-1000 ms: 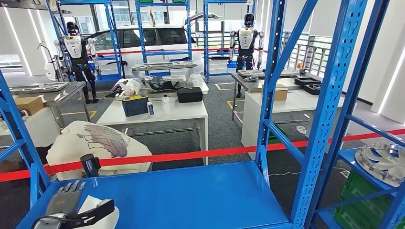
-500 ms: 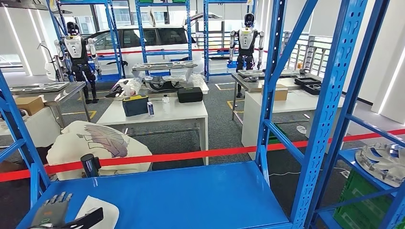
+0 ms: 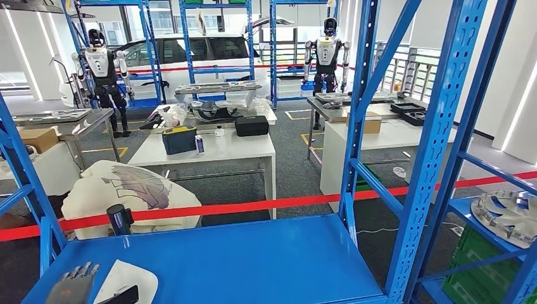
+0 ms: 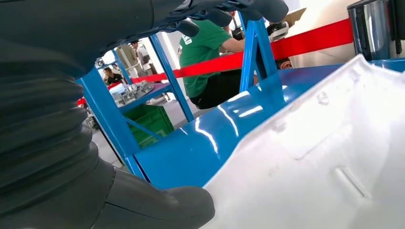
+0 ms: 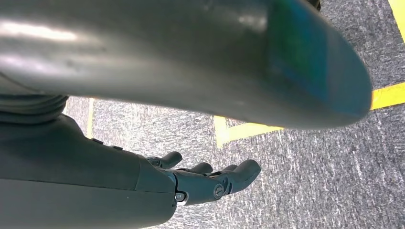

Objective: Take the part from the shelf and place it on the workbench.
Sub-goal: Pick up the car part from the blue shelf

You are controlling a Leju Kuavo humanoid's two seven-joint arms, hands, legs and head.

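The part (image 3: 130, 278) is a white moulded plastic piece lying at the near left corner of the blue shelf board (image 3: 253, 253). My left hand (image 3: 76, 285) lies low beside it, fingers stretched out flat on the board to the part's left and the dark thumb over the part's near edge. In the left wrist view the part (image 4: 325, 157) spreads wide between the thumb and the spread fingers of the left hand (image 4: 57, 95), which do not close on it. My right hand (image 5: 205, 183) hangs over grey carpet with loosely bent fingers and holds nothing.
Blue uprights (image 3: 437, 145) and a diagonal brace frame the shelf on the right. A red tape (image 3: 253, 206) runs behind it. A dark cylinder (image 3: 119, 218) stands at the shelf's back left. A grey finned part (image 3: 510, 215) sits on the neighbouring shelf. A person in green (image 4: 205, 57) sits beyond.
My left hand has slid back and down toward the shelf's near edge, showing less of itself. The white part has stayed where it was.
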